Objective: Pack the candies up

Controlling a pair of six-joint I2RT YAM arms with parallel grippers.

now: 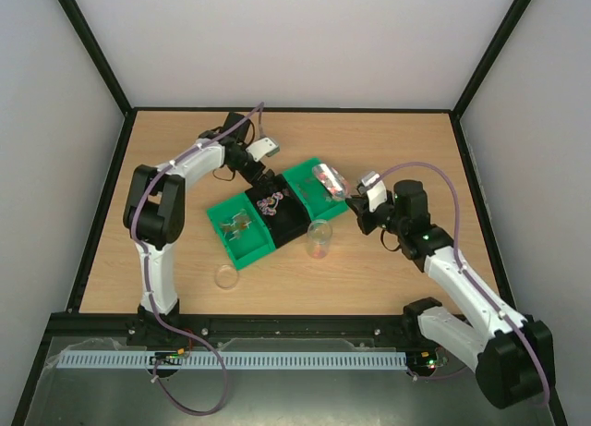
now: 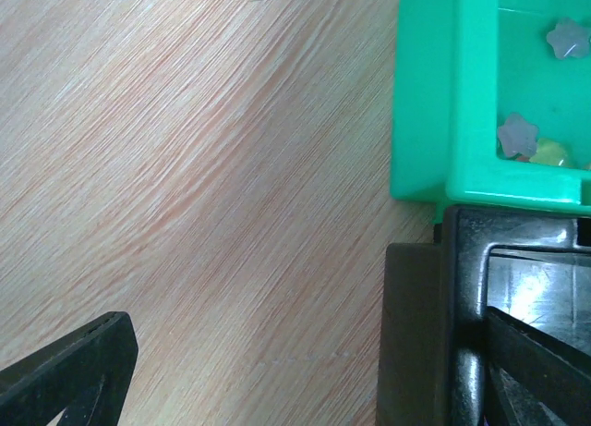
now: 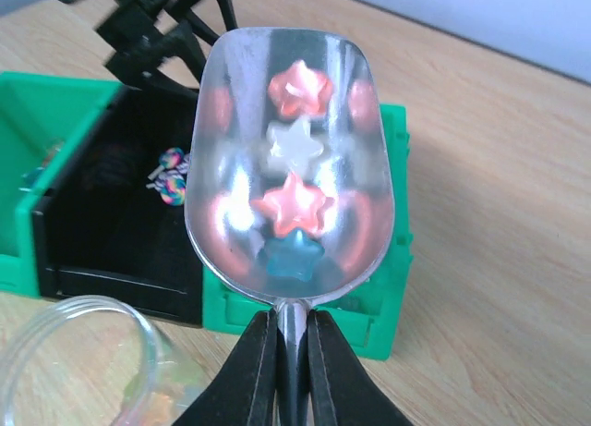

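My right gripper (image 3: 294,357) is shut on the handle of the metal scoop (image 3: 291,158), also in the top view (image 1: 328,179). The scoop holds several star-shaped candies (image 3: 297,204) in red, white and blue. It hovers above the right green bin (image 3: 392,260). A clear cup (image 1: 319,238) with some candies stands in front of the bins, at the lower left of the right wrist view (image 3: 83,361). My left gripper (image 1: 265,174) is open at the black bin's far edge. One finger (image 2: 65,380) is over bare table, the other (image 2: 536,352) over the black bin (image 2: 462,287).
Three bins stand in a row: a green one (image 1: 242,230) with a few sweets, a black one (image 1: 284,213) with swirled sweets (image 3: 171,186), and a green one (image 1: 305,190) with star candies (image 2: 517,135). A round clear lid (image 1: 226,277) lies near the front left.
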